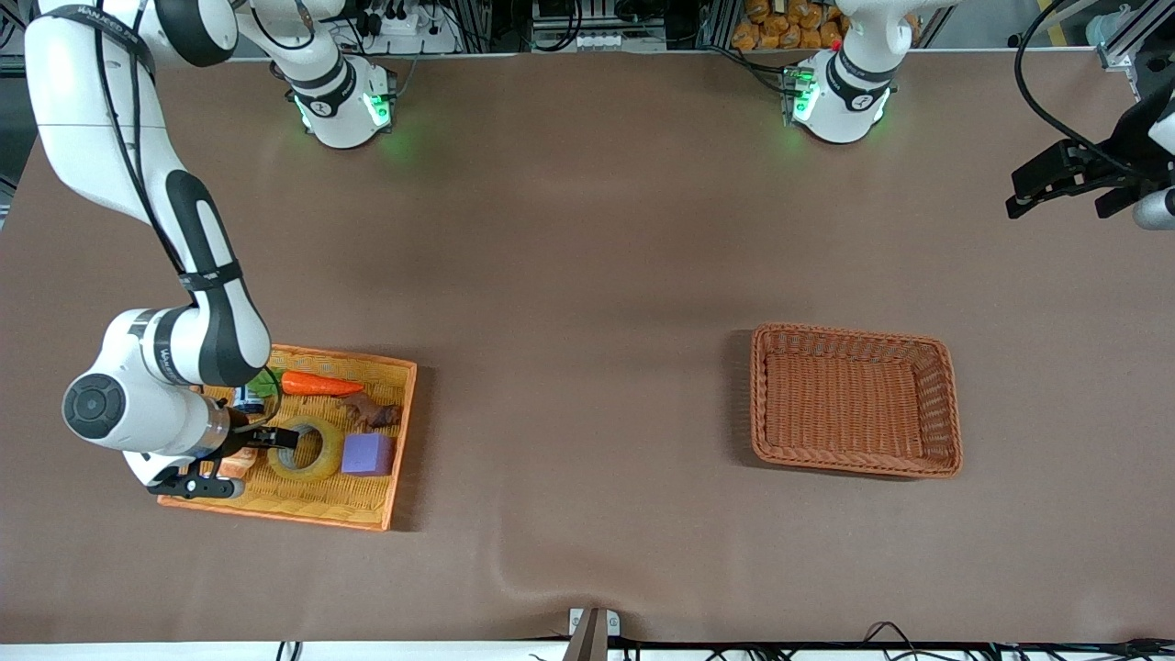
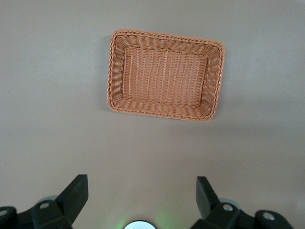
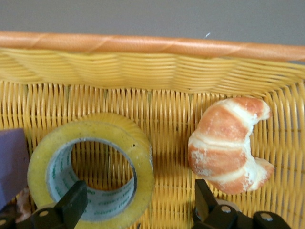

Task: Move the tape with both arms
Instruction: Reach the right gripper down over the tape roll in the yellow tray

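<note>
We see the tape (image 1: 307, 449) flat in the yellow tray (image 1: 367, 514), purple cube (image 1: 367, 453) at its 3 o'clock | right gripper (image 1: 273, 439) open, straddling its wall, nothing clamped | left gripper (image 2: 141, 196) waits open, empty | we judge it light, stiff, slick: pinch through the hole.

Yellowish tape (image 3: 90, 167); yellow woven tray (image 1: 367, 500); purple cube (image 1: 368, 453); possibly brown figurine (image 1: 372, 412).

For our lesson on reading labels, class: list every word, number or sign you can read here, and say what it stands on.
Nothing can be quoted with certainty.
Green print inside the tape: blurred.
Lettering on the right arm: too small to read.
Round badges low on the right arm and the left arm: too small to read.
</note>
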